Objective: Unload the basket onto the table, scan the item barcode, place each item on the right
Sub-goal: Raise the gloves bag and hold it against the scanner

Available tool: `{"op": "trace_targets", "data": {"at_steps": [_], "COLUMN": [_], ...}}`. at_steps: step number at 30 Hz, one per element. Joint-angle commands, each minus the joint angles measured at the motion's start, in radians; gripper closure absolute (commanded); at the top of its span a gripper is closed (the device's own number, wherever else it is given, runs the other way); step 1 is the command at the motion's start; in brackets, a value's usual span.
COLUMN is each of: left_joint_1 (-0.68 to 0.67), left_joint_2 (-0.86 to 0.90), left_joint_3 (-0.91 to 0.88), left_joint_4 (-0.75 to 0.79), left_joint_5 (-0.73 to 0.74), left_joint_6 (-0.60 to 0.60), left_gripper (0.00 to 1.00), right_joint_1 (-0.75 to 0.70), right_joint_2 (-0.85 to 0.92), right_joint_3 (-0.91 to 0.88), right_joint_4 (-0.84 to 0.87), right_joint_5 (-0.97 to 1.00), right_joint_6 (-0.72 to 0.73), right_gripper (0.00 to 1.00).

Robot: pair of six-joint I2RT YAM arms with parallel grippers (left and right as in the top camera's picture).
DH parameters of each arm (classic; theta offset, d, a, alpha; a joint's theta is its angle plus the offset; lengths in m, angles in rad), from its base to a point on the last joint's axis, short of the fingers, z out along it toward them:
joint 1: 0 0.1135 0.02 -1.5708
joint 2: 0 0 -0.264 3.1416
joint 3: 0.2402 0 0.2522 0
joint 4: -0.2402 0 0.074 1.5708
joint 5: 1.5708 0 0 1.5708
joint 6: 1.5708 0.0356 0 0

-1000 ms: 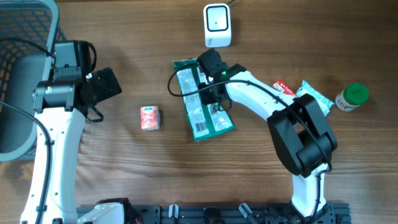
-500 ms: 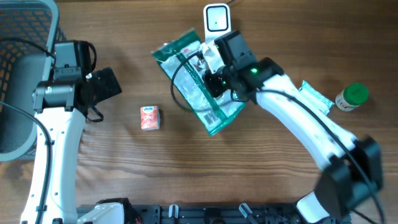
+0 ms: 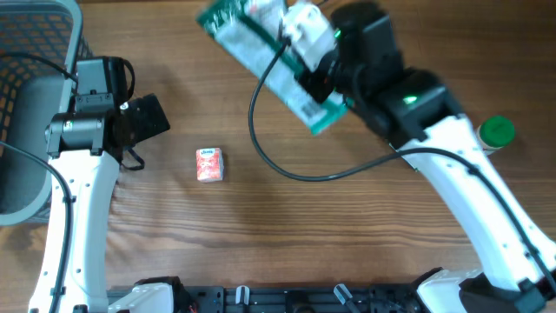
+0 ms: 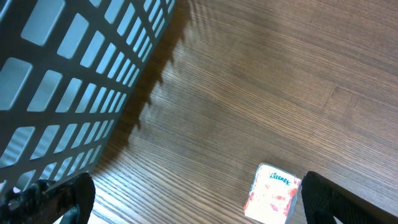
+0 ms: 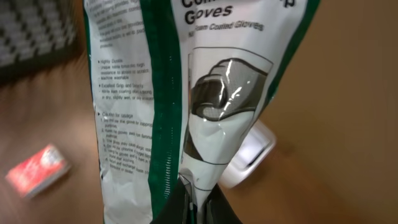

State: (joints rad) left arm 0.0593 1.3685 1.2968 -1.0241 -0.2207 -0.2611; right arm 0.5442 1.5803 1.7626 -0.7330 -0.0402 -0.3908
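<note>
Packet: green-and-white plastic glove packet (image 3: 261,54), tilted, up off the wooden counter (image 3: 304,235), far middle.
Right arm: raised, reaching far; hand (image 5: 194,198) clenched on packet's edge.
Left arm: left side, beside grey mesh basket (image 3: 35,52); hand (image 3: 149,119) released, empty.

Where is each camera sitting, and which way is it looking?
Overhead: above the table, looking straight down; shows the left arm and right arm.
Left wrist: on the left arm, looking down at the basket and tissue pack; its open end effector frames the bottom corners.
Right wrist: on the right arm, looking along its shut end effector at the glove packet it holds.
Shared: the tissue pack shows in all three views; the glove packet in overhead and right wrist.
</note>
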Motion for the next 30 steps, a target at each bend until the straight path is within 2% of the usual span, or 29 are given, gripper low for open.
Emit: {"op": "trace_targets", "data": {"at_steps": [1, 8, 10, 17, 23, 30], "left_joint_1": [0.005, 0.005, 0.005, 0.005, 0.005, 0.005], "left_joint_2": [-0.013, -0.013, -0.013, -0.013, -0.013, -0.013], "left_joint_3": [0.014, 0.014, 0.014, 0.014, 0.014, 0.014], "left_joint_4": [0.003, 0.003, 0.003, 0.003, 0.003, 0.003], "left_joint_5": [-0.016, -0.016, -0.016, -0.016, -0.016, -0.016], "left_joint_6": [-0.009, -0.009, -0.009, -0.009, -0.009, -0.009], "left_gripper": [0.0, 0.0, 0.0, 0.0, 0.0, 0.0], "right_joint_1": [-0.009, -0.009, -0.009, -0.009, -0.01, -0.012], "right_joint_2": [0.024, 0.123, 0.169, 0.354, 0.523, 0.689], "right_joint_3": [0.181, 0.19, 0.19, 0.19, 0.19, 0.19], "right_joint_4": [-0.04, -0.019, 0.032, 0.305, 0.476, 0.845], "right_joint_5": [0.127, 0.269, 0.314, 0.47, 0.517, 0.626], "right_joint_6": [-0.089, -0.273, -0.276, -0.309, -0.539, -0.648], "right_gripper": [0.96, 0.96, 0.96, 0.96, 0.96, 0.96]}}
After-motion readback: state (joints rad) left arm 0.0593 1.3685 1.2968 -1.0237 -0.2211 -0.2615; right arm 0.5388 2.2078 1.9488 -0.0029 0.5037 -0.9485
